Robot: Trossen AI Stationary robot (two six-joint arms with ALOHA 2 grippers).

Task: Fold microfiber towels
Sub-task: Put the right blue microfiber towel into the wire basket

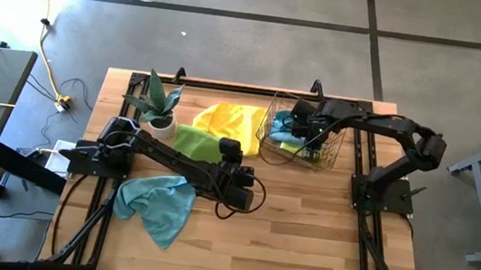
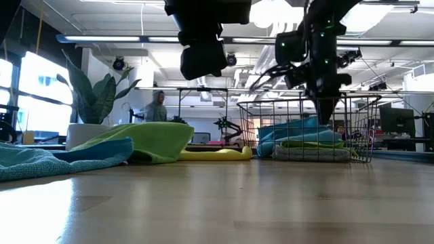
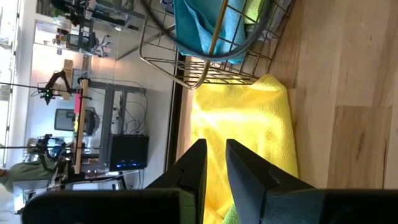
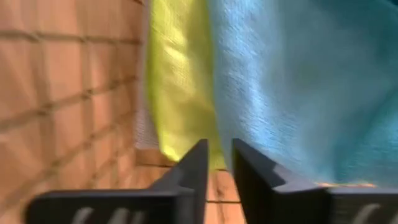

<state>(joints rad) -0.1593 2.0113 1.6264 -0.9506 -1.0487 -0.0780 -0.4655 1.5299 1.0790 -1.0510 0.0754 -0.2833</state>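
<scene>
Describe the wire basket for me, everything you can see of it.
The basket is an open-topped box of thin wire mesh with a thicker rim, standing upright on the table's far right part. Inside lie folded towels: blue over lime over grey. The yellow towel lies just beside it. The right gripper reaches down into it; whether they touch is unclear.
</scene>
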